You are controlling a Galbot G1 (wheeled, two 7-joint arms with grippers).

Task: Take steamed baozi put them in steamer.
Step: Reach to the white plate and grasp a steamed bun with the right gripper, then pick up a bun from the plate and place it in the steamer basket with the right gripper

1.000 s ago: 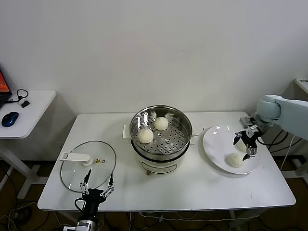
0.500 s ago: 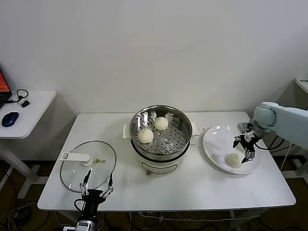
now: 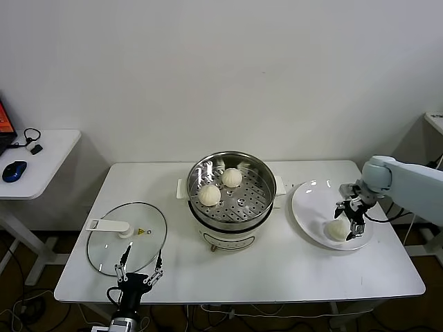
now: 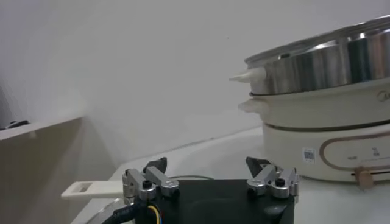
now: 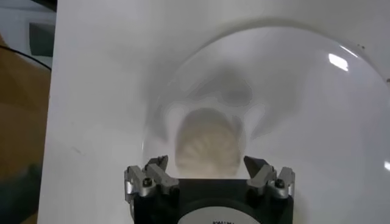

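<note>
Since the earlier head views, the right gripper [image 3: 349, 220] has descended over the white plate [image 3: 311, 204] and now sits just above the steamed baozi [image 3: 337, 229] nearest the plate's front edge; nothing else on the table has shifted. Its jaws stand wide apart, with nothing between them yet. In the right wrist view that bun [image 5: 208, 147] lies centred between the two fingertips [image 5: 157, 165], just ahead of them.

Two buns already rest on the perforated tray of the steamer [image 3: 232, 188], which stands mid-table, well apart from the plate.

Step in hand — grasping the bun. Judged procedure: lower until the fingertips straddle the widest part, then close gently (the dough looks soft and will likely dent under a hard pinch). Keep the approach vertical so the fingertips do not scrape the plate.

Pose: the right arm reaches in from the right side, wrist bent downward over the plate. The left gripper [image 3: 140, 267] waits at the table's front edge beside the glass lid [image 3: 127, 236] — jaws apart, empty.
</note>
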